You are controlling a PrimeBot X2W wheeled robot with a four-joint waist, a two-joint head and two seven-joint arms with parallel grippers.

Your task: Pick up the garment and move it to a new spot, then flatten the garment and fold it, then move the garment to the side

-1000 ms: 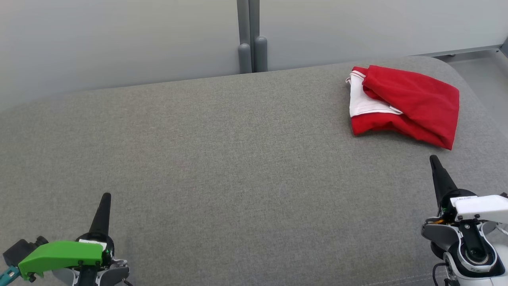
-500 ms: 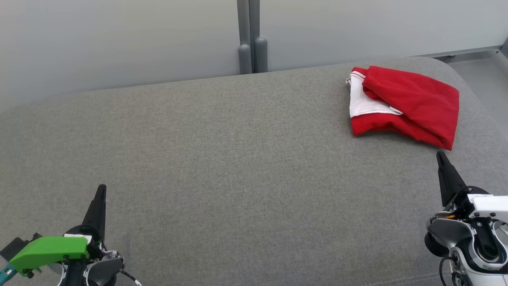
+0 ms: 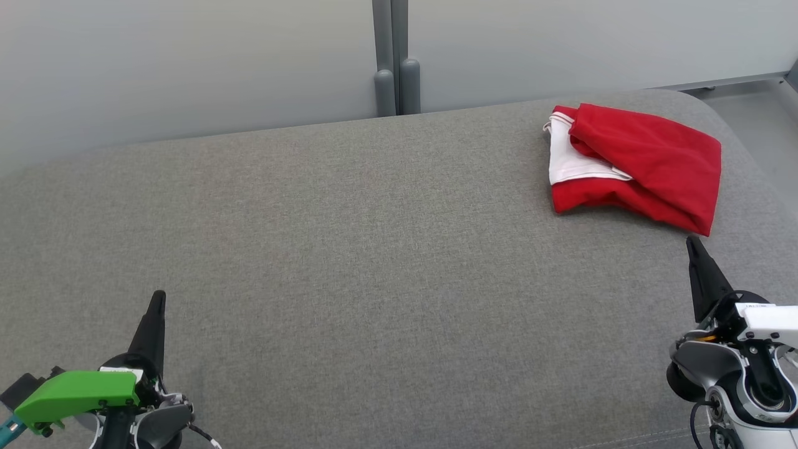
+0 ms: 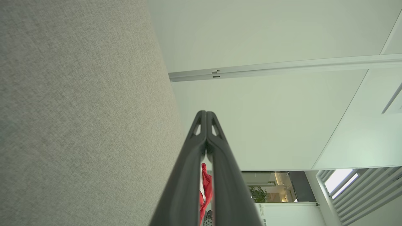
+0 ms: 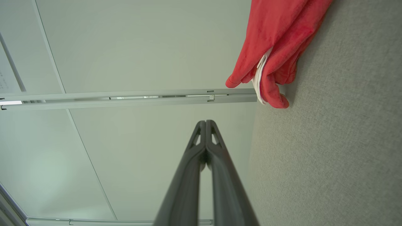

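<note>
Garment [image 3: 642,163] at upper right, long axis slanting down-right, just above right pincer [image 3: 691,242], far from left pincer [image 3: 159,295]; both pressed together, empty.

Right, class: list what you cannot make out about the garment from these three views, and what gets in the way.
1. Head view: the garment is folded over itself, hiding its type and inner layers.
2. Left wrist view: the left gripper, jaws shut, covers most of it.
3. Right wrist view: the top edge cuts it off.
</note>
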